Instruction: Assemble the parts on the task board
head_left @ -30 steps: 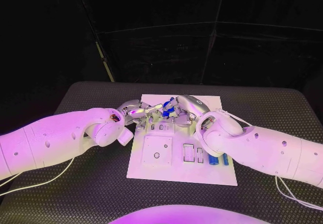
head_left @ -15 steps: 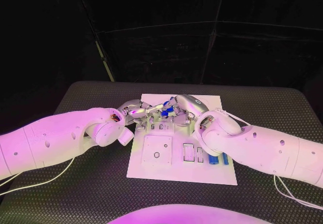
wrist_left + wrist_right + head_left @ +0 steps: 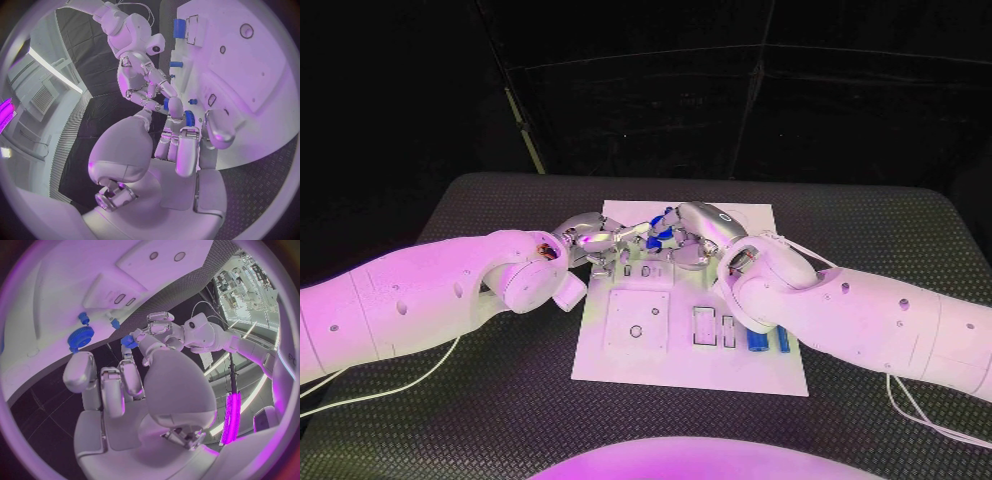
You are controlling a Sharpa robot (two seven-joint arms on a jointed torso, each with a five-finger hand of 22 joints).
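Hands [image 3: 596, 238] pinch small blue part [image 3: 661, 238].

Both white arms reached in over the task board [image 3: 733, 375] and met at its far end. The left hand [image 3: 593, 238] and right hand [image 3: 689, 232] faced each other just apart, fingers curled inward. A small blue part [image 3: 662, 237] sat pinched between them; which hand gripped it was unclear.
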